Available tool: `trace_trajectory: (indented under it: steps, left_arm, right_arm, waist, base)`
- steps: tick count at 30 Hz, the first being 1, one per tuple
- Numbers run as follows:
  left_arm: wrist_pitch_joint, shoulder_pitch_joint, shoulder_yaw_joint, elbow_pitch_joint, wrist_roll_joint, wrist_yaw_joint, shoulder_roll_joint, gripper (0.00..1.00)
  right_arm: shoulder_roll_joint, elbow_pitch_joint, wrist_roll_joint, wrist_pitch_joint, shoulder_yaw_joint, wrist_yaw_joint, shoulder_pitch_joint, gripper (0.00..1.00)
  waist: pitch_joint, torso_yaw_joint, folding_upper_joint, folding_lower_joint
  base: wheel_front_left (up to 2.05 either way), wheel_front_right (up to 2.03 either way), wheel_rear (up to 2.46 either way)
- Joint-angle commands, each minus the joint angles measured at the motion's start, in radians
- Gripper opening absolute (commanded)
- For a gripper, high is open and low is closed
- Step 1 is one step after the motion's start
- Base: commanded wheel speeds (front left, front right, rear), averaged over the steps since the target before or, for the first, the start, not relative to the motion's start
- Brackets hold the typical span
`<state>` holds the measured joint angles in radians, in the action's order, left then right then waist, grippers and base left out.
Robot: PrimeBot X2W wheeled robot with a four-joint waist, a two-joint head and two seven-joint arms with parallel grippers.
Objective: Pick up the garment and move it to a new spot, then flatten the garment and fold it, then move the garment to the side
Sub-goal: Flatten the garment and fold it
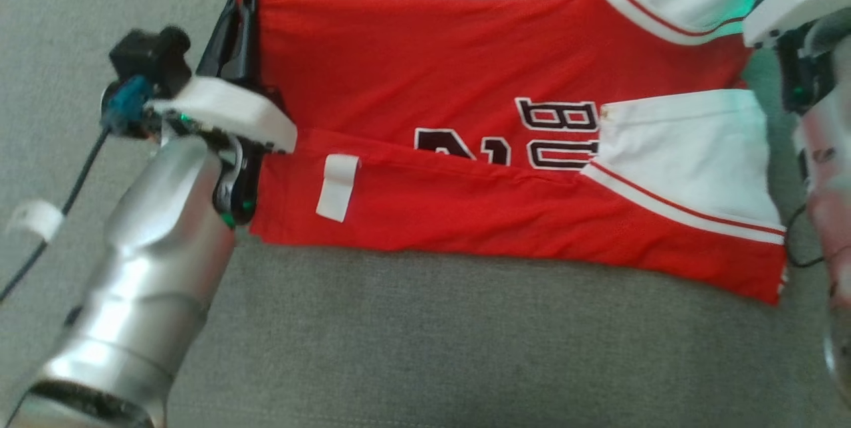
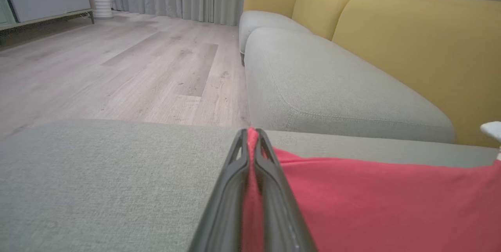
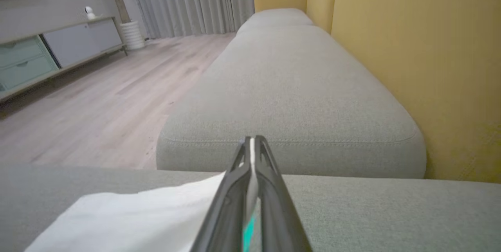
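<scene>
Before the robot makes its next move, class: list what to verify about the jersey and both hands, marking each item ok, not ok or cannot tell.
1. Red edge of jersey clamped in left hand: ok.
2. White fabric clamped in right hand: ok.
3. Jersey stretched between the hands without bunching: ok.
4. Near edge folded over the lettering: ok.
5. Both layers caught in each grip: cannot tell.
6. Bare cushion beside the jersey for setting down: ok.

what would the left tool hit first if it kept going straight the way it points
Likely the near end of the grey sofa seat, past a gap of floor; depth is unclear.
</scene>
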<state>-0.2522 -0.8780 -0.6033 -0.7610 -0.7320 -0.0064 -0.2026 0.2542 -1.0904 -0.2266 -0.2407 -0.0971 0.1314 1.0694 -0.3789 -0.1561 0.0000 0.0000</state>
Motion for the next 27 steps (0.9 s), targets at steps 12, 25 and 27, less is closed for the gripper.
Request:
trace_trajectory:
  steps: [12, 25, 27]
  left_arm:
    - [-0.009, 0.406, 0.334, 0.198, 0.254, 0.046, -0.004, 0.00]
    - [-0.009, 0.681, 0.536, 0.243, 0.481, 0.033, 0.074, 1.00]
    - [-0.009, 0.715, 0.548, 0.260, 0.514, 0.030, 0.080, 1.00]
  right_arm:
    - [-0.034, 0.423, -0.225, -0.021, -0.073, -0.001, -0.474, 0.00]
    - [-0.071, 0.498, -0.178, -0.017, -0.074, -0.001, -0.778, 1.00]
    - [-0.104, 0.505, -0.115, -0.020, -0.037, -0.001, -0.795, 1.00]
  waist:
    - [0.147, 0.105, 0.0000, 0.0000]
    - [0.272, 0.142, 0.0000, 0.0000]
    - [0.290, 0.144, 0.0000, 0.0000]
  base:
    - [0.00, 0.00, 0.00]
    - [0.00, 0.00, 0.00]
    - [0.00, 0.00, 0.00]
